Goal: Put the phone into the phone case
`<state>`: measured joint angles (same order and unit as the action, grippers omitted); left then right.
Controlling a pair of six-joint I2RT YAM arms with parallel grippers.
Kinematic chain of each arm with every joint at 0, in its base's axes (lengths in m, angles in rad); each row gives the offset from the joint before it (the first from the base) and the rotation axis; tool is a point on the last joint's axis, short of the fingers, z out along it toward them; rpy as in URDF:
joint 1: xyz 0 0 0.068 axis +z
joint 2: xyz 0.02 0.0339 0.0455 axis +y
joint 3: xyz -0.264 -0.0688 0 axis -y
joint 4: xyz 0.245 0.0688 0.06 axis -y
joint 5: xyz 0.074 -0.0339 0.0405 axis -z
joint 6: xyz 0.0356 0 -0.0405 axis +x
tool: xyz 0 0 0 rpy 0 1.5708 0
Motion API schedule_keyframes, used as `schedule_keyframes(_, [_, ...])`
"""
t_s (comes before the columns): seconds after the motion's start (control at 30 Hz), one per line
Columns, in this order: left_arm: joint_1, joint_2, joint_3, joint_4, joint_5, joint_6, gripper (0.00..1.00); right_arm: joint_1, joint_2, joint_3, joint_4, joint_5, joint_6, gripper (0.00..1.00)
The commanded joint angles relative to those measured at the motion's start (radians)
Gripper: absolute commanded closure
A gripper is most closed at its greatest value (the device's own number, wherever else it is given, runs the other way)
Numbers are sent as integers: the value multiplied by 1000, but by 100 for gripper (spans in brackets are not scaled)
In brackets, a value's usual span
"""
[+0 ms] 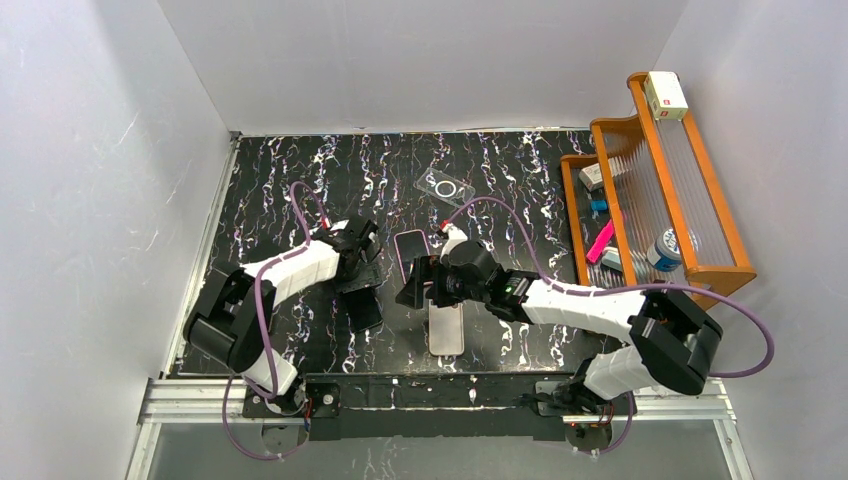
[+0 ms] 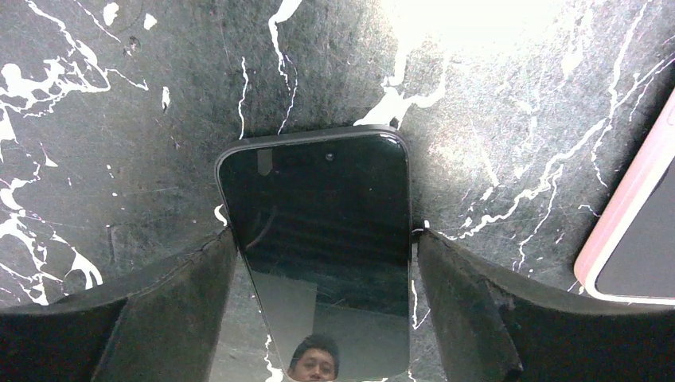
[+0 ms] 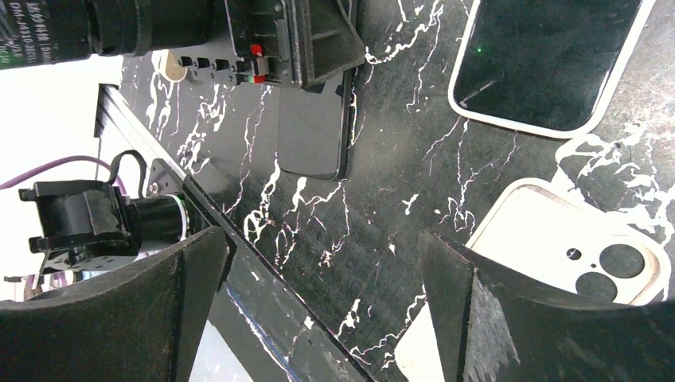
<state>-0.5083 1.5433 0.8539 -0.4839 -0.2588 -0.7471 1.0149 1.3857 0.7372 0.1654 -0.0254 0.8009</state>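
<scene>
Your left gripper (image 2: 322,243) straddles the black phone (image 2: 318,191), which lies flat on the worktop (image 2: 119,119) left of centre. Its pads sit at the phone's long edges; a squeeze cannot be told. Your right gripper (image 3: 326,247) is spread wide, grasping nothing, beside the white phone case (image 3: 541,231) at the near edge.

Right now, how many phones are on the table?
2. Black glossy slab phone lies between the left end effector's fingers; pink-rimmed dark-screen phone lies just right of it. Others may hide under the arms.
</scene>
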Motion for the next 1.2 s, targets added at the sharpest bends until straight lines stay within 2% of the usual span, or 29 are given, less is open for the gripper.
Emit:
schedule_keyframes(0.0, [-6,0,-46,-12,-25,0,23,2,21,10,38,5,-8,2])
schedule_keyframes(0.07, [-6,-21,-56,-10,-10,-1,31,2,38,10,55,-10,-3,4])
schedule_keyframes(0.27, [-6,-93,-102,31,89,-34,44,4,129,25,124,-95,39,11])
schedule_keyframes(0.63, [-6,-234,-190,124,231,-129,47,23,275,54,256,-171,97,37])
schedule_keyframes(0.93, [-6,-269,-228,160,259,-146,48,23,364,80,305,-195,114,46])
schedule_keyframes(1.17, [-6,-297,-253,189,342,-167,48,25,403,99,348,-224,112,70])
